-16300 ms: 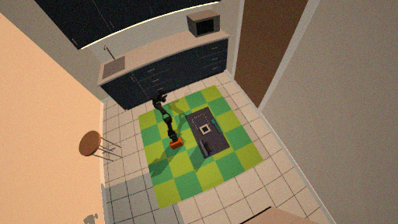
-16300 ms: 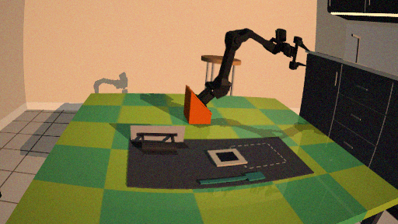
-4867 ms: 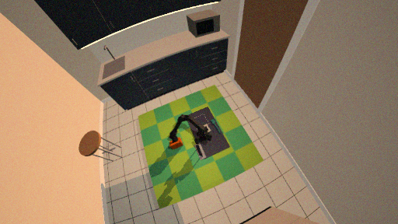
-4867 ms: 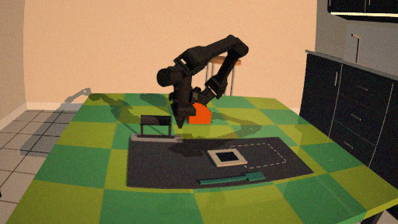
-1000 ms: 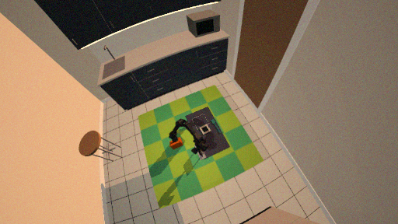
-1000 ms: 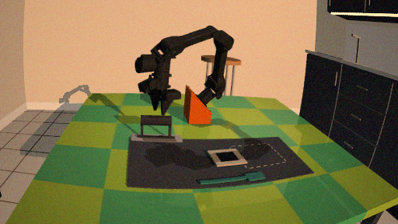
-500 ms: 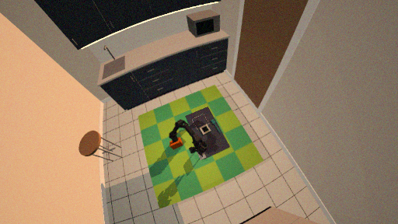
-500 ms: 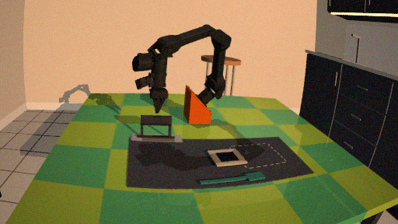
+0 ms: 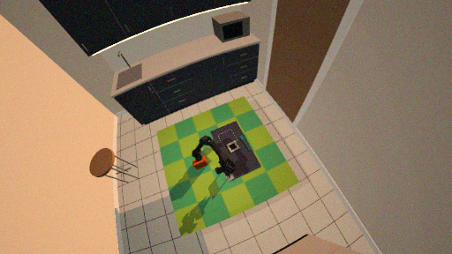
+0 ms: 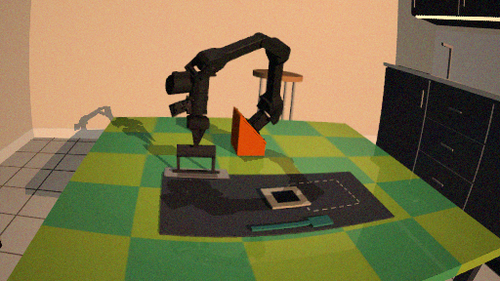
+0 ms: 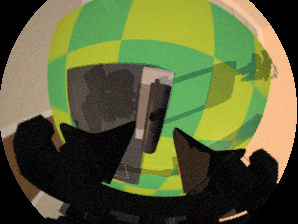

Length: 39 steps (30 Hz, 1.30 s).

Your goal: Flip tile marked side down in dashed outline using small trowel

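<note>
Black fingers (image 10: pixel 196 141) (open, nothing held) hover nr. the gray float's handle (image 10: pixel 195 150) (image 11: pixel 156 117).

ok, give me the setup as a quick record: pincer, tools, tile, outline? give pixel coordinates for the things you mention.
pincer: open (image 9: pixel 229 166) (image 10: pixel 196 143) (image 11: pixel 155 127), over the handled tool
handled tool: flat grey plate, dark raised bar handle (image 9: pixel 229 177) (image 10: pixel 195 174) (image 11: pixel 145 90), at mat edge
other tool: teal, flat-bladed (image 9: pixel 242 138) (image 10: pixel 280 226), lying on dark grey rectangular mat (image 9: pixel 249 160) (image 10: pixel 220 221) (image 11: pixel 75 82)
tile: pale square, dark centre up (image 9: pixel 232 146) (image 10: pixel 286 196)
tile in dashed white outline (image 10: pixel 358 202): no, mostly outside
</note>
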### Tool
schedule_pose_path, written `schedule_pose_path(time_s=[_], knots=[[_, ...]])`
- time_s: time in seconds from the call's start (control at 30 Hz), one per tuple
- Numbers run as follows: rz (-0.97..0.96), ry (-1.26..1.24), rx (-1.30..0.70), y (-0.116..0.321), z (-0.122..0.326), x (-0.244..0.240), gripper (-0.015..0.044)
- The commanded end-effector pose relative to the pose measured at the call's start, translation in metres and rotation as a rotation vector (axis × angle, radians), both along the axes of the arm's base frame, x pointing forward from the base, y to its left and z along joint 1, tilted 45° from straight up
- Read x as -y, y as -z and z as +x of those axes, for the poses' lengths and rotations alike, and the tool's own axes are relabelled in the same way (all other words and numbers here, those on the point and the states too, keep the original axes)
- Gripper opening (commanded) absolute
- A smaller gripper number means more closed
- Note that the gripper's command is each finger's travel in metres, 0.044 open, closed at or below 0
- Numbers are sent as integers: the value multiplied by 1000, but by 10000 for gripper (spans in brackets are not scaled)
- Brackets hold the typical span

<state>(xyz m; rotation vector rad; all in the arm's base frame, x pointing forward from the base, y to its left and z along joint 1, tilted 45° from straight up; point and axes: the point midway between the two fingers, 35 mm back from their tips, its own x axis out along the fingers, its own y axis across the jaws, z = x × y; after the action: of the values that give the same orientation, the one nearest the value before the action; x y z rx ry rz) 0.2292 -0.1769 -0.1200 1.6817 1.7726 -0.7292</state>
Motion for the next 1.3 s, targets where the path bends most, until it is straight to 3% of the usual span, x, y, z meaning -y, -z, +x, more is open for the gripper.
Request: schedule_pose_path(time_s=[0.0, 0.53, 0.67, 0.83, 1.27], knots=[[7, 4, -6, 5, -1, -6, 270], [8, 4, -5, 21, -2, -22, 270], [8, 4, -5, 21, -2, -22, 165], [8, 4, -5, 21, -2, -22, 132], [8, 4, -5, 21, -2, -22, 130]])
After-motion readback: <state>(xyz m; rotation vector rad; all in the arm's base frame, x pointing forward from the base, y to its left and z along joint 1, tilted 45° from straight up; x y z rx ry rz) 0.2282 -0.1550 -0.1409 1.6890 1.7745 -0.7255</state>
